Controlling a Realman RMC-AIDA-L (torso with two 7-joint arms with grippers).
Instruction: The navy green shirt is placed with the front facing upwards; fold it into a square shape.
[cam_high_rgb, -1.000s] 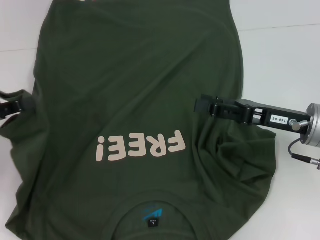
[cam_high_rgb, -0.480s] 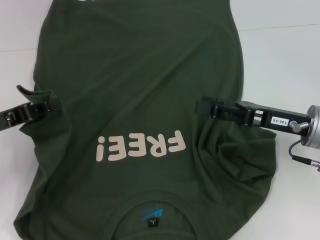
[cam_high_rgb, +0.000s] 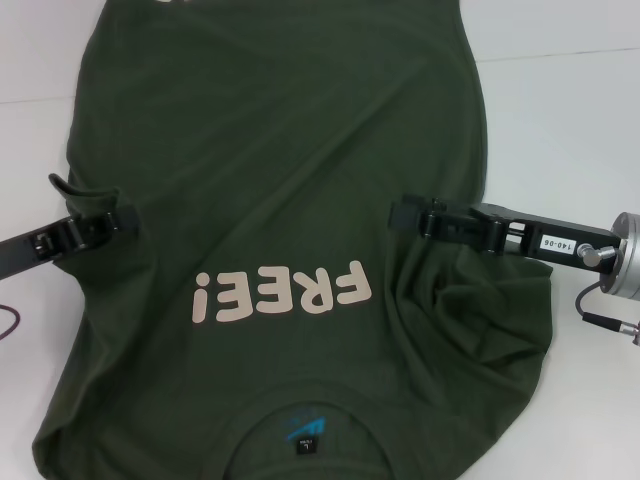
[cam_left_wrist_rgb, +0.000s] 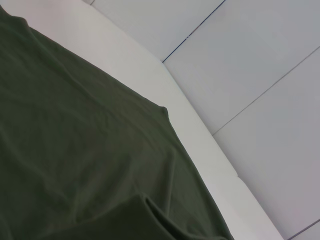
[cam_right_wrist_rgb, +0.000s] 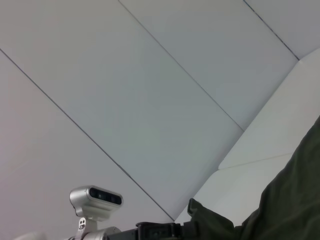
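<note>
The dark green shirt (cam_high_rgb: 280, 220) lay front up across the white table (cam_high_rgb: 560, 130), collar at the near edge and its FREE! lettering (cam_high_rgb: 283, 293) upside down to the robot. The left gripper (cam_high_rgb: 118, 218) was clenched on a flap of the shirt's left edge, lifted over the body, apparently to carry that side inward for a lengthwise fold. The right gripper (cam_high_rgb: 405, 214) sat low over the right side, where bunched cloth suggested a sleeve already drawn in; whether its fingers pinched fabric, I could not tell.
</note>
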